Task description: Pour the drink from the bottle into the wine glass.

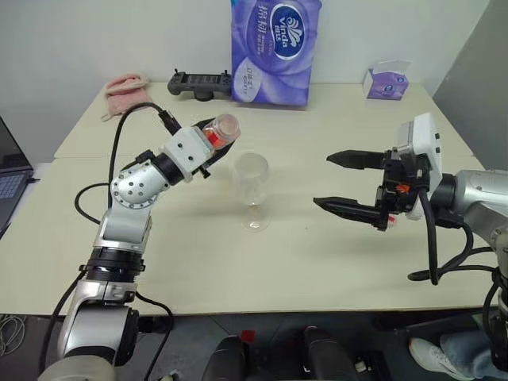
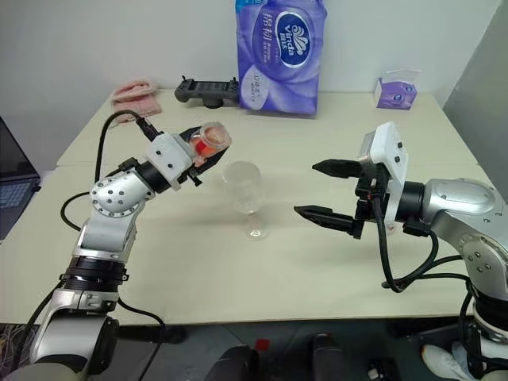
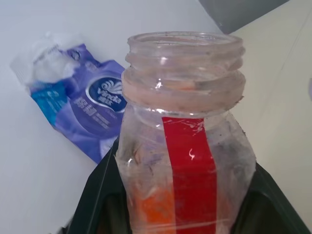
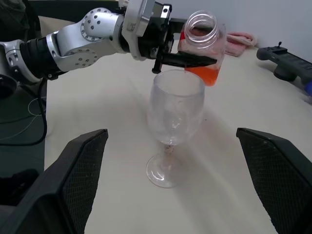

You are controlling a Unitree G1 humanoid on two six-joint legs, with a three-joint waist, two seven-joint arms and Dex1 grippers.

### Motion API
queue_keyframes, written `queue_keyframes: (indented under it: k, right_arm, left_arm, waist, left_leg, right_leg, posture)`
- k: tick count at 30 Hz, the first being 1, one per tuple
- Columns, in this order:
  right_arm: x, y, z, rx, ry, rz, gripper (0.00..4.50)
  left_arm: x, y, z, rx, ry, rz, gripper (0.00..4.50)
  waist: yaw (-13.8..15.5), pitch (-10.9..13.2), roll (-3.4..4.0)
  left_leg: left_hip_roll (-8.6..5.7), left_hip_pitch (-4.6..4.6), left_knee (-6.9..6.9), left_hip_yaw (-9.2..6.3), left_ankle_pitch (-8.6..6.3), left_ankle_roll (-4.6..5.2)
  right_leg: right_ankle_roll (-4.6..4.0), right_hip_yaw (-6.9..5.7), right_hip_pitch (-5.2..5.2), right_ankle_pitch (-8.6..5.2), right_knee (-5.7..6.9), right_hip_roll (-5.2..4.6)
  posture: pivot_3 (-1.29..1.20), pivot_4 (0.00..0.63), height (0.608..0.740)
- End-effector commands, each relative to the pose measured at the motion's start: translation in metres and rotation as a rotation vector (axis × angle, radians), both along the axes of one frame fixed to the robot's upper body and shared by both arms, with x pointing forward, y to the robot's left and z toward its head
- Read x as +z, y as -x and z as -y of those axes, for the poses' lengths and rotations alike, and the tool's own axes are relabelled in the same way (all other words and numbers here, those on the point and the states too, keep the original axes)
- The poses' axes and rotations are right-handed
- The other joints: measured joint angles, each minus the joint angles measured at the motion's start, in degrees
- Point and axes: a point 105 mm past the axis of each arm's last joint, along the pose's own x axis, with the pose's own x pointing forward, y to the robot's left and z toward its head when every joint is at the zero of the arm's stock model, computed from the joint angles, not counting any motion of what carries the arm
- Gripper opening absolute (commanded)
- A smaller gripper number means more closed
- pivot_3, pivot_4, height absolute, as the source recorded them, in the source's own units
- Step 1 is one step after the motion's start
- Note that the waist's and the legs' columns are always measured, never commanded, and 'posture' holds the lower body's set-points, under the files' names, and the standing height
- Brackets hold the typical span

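The clear bottle [image 1: 221, 129] with a red label strip is lifted off the table and tilted, its uncapped mouth [image 3: 185, 48] facing up and toward the wine glass. My left gripper [image 1: 210, 147] is shut on the bottle's body. The orange-red drink [image 4: 207, 74] pools in the bottle's lower part. The wine glass [image 1: 251, 178] stands upright on the table just right of and below the bottle, and its bowl looks empty. My right gripper [image 1: 323, 181] hovers open to the right of the glass, with nothing between its fingers.
A purple tissue pack [image 1: 274, 48], a small purple box [image 1: 386, 79], a black controller [image 1: 198, 83] and a pink cloth [image 1: 125, 91] line the far edge of the cream table [image 1: 317, 254]. A laptop [image 1: 9, 175] sits off the left side.
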Motion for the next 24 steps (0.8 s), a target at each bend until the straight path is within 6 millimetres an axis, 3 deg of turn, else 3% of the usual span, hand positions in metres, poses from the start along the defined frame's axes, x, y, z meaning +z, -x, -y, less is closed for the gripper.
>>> queue_keyframes:
  k: [1,9,24]
  right_arm:
    - [0.0026,0.004,-0.0037,0.012,0.005,0.044,4.5]
    - [-0.0026,0.0052,-0.0082,0.03,0.01,0.037,4.5]
    - [-0.006,0.007,-0.0106,0.042,0.012,0.036,4.5]
  left_arm:
    - [0.0235,0.0078,0.0074,-0.032,-0.073,0.149,1.71]
    - [0.0238,0.0105,0.012,-0.071,-0.291,0.278,1.71]
    - [0.0269,0.0072,0.0082,-0.035,-0.508,0.482,1.71]
  waist:
    - [0.06,0.0,0.0]
    - [0.05,0.0,0.0]
    - [0.05,0.0,0.0]
  left_leg:
    - [0.0,0.0,0.0,0.0,0.0,0.0]
    - [-0.02,0.01,0.01,-0.01,0.0,0.0]
    - [-0.04,0.0,0.02,0.0,0.0,0.01]
  right_leg:
    - [0.0,0.01,0.01,0.0,0.0,-0.04]
    - [0.0,0.0,0.01,0.0,0.01,-0.03]
    - [0.01,0.0,0.01,0.0,0.04,-0.04]
  posture:
    - [0.0,0.15,0.74]
    - [0.0,0.15,0.74]
    - [0.0,0.15,0.74]
